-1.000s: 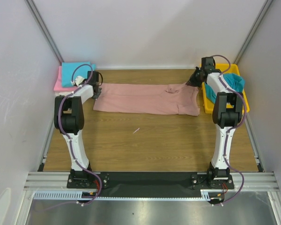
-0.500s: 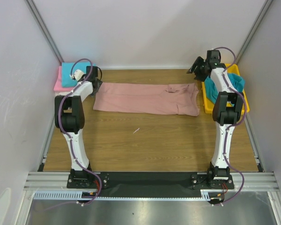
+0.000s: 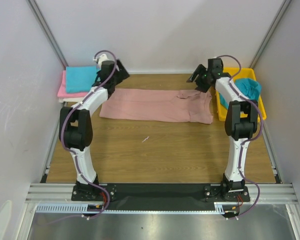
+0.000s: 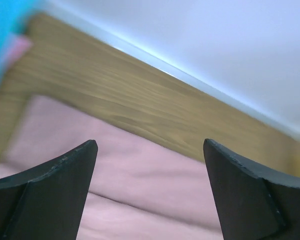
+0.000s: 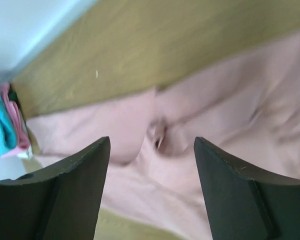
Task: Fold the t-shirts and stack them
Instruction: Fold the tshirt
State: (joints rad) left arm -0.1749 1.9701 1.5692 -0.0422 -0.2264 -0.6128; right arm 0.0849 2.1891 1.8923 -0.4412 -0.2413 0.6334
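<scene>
Looking down from above, we find the yellow tray point(image 3: 221, 111) at the far right of the bench point(image 3: 155, 155), with a teal t-shirt point(image 3: 251, 86) bunched inside it. At the far left, a folded turquoise t-shirt point(image 3: 80, 77) lies on top of a bright pink t-shirt point(image 3: 65, 92). Between them the dusty-pink t-shirt point(image 3: 150, 105) is spread flat along the far side of the bench. The left hand point(image 3: 121, 70) hovers over its far left corner, spread wide and holding nothing. The right hand point(image 3: 196, 77) hovers above its far right corner, near the tray, likewise parted and empty.

From the left wrist, we see both fingers point(image 4: 45, 195) set wide apart, with dusty-pink cloth and bare wood below and nothing between them.

From the right wrist, the fingers point(image 5: 65, 195) stand apart over the shirt's wrinkled cloth. The turquoise-and-pink stack shows at the left edge.

A second ago both hands sat low at the shirt's two ends. Since then they have lifted and swung inward along the back wall point(image 3: 155, 35), and the shirt lies released on the bench.
</scene>
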